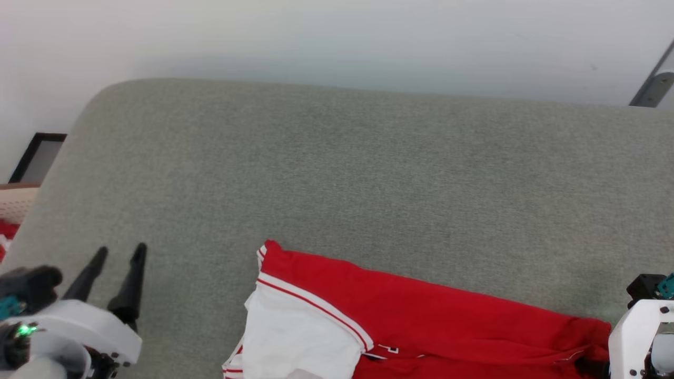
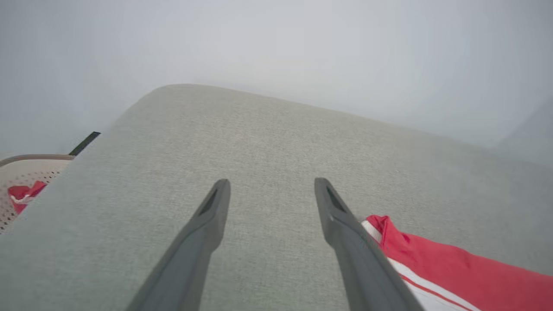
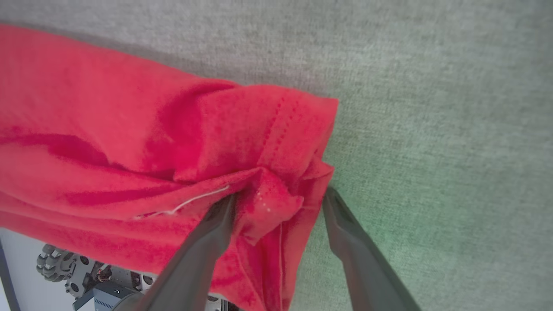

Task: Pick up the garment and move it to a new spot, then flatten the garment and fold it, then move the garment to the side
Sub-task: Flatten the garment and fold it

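While the left jaws stand wide open over bare grey cloth, their two dark fingers (image 2: 203,233) holding nothing, the garment (image 1: 421,316) lies along the near edge of the table (image 1: 337,158), from the lower middle of the head view to its lower right. Its white sleeve panel with red-and-white trim is at the left end, just beside the left arm's right finger in the left wrist view. The right jaws are also spread wide. Their fingers (image 3: 207,242) straddle a bunched red hem corner at the garment's right end without clamping it. Part of the red cloth hangs over the table's edge.
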`<state>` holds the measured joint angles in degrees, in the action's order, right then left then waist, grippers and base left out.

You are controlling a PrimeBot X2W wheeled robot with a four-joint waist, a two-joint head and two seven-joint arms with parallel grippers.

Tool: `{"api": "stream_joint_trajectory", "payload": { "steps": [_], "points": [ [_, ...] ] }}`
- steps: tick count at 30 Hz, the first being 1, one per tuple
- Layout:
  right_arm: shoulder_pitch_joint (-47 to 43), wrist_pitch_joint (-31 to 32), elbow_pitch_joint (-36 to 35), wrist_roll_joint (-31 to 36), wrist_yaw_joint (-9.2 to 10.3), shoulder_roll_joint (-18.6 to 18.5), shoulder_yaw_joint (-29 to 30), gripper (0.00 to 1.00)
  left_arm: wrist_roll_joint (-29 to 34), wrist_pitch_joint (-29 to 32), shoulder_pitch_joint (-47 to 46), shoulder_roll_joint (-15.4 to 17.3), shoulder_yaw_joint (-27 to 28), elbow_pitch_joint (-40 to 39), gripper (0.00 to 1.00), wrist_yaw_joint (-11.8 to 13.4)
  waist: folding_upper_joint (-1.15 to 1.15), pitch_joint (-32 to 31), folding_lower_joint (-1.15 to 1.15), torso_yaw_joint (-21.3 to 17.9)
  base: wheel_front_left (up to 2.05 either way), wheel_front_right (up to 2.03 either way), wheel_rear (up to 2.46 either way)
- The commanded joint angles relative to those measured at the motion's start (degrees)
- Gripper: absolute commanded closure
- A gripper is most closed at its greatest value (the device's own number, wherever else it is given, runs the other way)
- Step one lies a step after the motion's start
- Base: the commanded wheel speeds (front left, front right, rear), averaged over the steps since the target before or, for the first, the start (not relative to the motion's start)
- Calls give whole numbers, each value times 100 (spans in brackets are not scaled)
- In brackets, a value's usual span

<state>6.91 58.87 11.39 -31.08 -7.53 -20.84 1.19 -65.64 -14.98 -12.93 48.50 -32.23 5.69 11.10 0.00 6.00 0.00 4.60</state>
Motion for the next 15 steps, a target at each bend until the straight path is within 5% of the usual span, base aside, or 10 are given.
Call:
{"api": "stream_joint_trajectory", "payload": {
  "steps": [1, 7, 9, 15],
  "points": [
    [27, -48, 106, -40, 9, 35, -69, 0, 155, -21, 109, -106, 191, -19, 0, -37, 0, 1, 0, 49, 0, 0, 0],
    [125, -214, 650, -209, 9, 11, -283, 0, 1314, -22, 899, -936, 1593, -33, 0, -363, 0, -17, 0, 162, 0, 0, 0],
    [142, -222, 746, -257, 9, -18, -377, 98, 1597, -22, 1088, -1188, 1975, -30, 0, -495, 0, -27, 0, 182, 0, 0, 0],
    [169, -311, 935, -362, 10, -97, -408, 100, 2243, -22, 1496, -1831, 2824, 17, 0, -928, 0, -70, 0, 198, 0, 0, 0]
  ]
}}
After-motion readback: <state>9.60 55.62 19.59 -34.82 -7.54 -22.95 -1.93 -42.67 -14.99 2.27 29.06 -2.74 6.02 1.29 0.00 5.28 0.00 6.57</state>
